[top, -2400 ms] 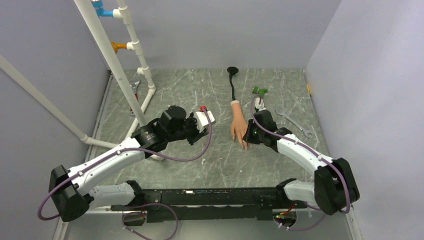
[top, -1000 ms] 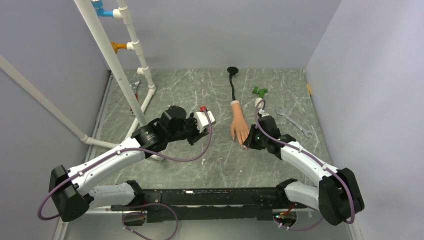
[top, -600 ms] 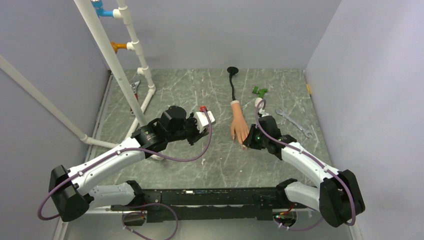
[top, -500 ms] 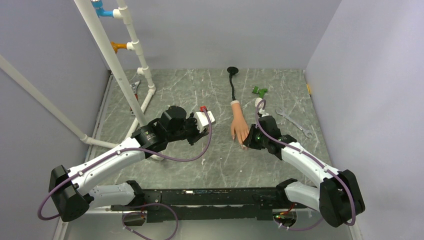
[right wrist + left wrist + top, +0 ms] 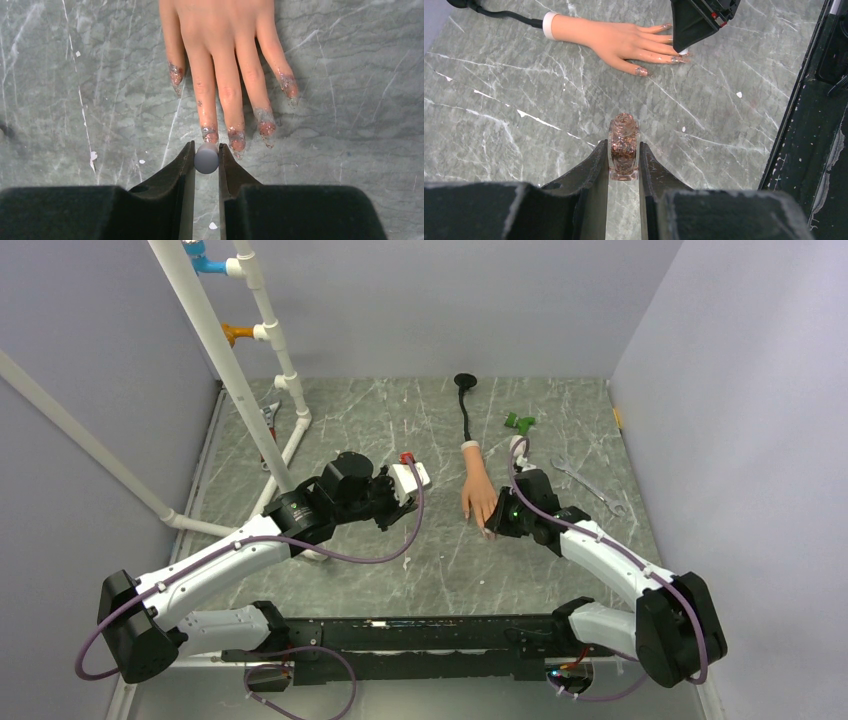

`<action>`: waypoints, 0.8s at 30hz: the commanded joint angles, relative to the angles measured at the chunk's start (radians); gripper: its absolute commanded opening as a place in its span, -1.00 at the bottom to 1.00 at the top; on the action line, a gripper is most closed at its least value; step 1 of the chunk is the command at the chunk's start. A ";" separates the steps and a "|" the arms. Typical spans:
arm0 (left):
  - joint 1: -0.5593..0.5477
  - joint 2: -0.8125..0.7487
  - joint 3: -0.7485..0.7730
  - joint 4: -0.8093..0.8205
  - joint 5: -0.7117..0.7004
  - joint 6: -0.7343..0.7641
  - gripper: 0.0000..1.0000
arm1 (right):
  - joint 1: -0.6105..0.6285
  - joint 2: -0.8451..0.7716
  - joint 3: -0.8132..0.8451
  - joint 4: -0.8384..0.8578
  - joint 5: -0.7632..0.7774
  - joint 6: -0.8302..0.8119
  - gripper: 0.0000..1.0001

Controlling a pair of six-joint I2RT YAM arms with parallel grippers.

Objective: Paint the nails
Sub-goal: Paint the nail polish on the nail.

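Nails [image 5: 236,137] bear glittery polish on a rubber hand [image 5: 220,30] lying palm down near the middle of the worktop [image 5: 350,75], fingertips toward the near edge. Right jaws are clenched on a grey round cap [image 5: 206,159], just beside the fingertips. Left jaws grasp a small glitter bottle [image 5: 623,150].

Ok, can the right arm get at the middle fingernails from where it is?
Probably yes. The right gripper, shut on a grey cap, hangs just off the fingertips of the mannequin hand, and nothing lies between it and those nails.
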 commanded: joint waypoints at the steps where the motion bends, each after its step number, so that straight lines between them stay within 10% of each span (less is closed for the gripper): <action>1: -0.006 0.002 0.037 0.024 -0.008 0.016 -1.00 | -0.003 0.006 0.047 0.034 0.020 -0.011 -1.00; 24: -0.006 0.009 0.039 0.021 -0.011 0.019 -1.00 | -0.016 0.053 0.099 0.046 0.035 -0.033 -1.00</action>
